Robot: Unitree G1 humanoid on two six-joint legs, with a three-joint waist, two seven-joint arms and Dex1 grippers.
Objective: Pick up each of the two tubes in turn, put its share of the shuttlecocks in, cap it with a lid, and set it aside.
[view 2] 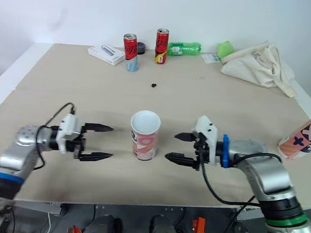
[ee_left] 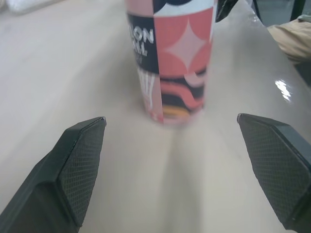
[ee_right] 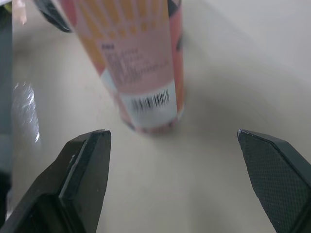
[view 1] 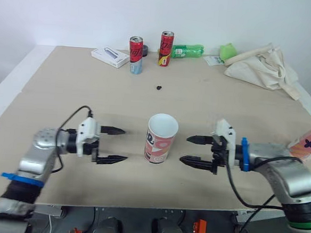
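A patterned pink, white and navy tube (view 1: 160, 138) stands upright with its mouth open in the middle of the table, between my two grippers. My left gripper (view 1: 112, 145) is open, a short way to the tube's left, fingers pointing at it. On the other side my right gripper (view 1: 195, 150) is open too, facing the tube from the right. Both wrist views look straight at the tube (ee_left: 171, 58) (ee_right: 131, 63) with a gap of bare table before it. A second tube (view 2: 303, 139) of the same pattern stands at the table's right edge.
At the far edge stand two red cans (view 1: 136, 54) (view 1: 166, 48), with a white box (view 1: 110, 57), a green bottle (view 1: 187, 51) and a cream cloth bag (view 1: 263, 68). A small dark object (view 1: 159, 87) lies on the table (view 1: 55, 99) beyond the tube.
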